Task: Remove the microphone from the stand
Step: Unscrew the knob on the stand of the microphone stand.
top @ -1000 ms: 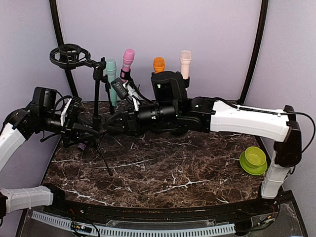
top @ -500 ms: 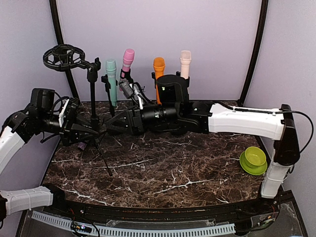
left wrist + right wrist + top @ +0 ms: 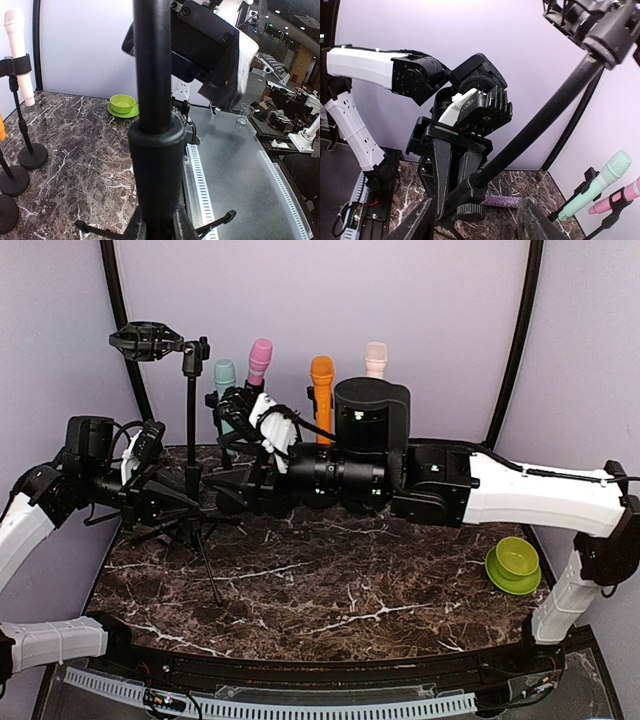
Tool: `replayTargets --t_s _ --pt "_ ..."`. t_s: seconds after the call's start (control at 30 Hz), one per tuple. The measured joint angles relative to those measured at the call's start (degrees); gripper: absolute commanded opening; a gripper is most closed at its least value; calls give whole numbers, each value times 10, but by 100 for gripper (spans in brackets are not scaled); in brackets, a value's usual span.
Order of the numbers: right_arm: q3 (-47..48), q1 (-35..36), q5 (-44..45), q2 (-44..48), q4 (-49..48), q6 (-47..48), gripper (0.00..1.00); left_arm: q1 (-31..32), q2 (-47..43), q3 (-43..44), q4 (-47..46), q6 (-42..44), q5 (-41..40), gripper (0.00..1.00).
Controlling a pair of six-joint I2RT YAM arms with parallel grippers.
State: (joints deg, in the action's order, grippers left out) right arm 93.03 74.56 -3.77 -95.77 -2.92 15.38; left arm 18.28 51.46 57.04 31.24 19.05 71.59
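Two robot arms meet at one black tripod stand on the marble bench. The left gripper has its jaws clamped tight on the pole, apparently to steady it. The right gripper faces the pole with jaws partly open and empty. Four microphones, teal, pink, orange and cream, stand upright in small clips along the back wall, none lifted out. The tripod's shock mount seems to hold none. One green bowl sits far right
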Motion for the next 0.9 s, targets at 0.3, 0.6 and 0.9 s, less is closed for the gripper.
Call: replayTargets --t_s 0.3,0.6,0.9 --pt "70 17 64 -55 79 67 43 0 1 0 2 16 -1 0" --pt "75 26 85 -57 93 83 26 0 1 0 10 39 -6 0" --pt "78 28 94 -62 99 77 16 0 3 0 20 54 -15 0"
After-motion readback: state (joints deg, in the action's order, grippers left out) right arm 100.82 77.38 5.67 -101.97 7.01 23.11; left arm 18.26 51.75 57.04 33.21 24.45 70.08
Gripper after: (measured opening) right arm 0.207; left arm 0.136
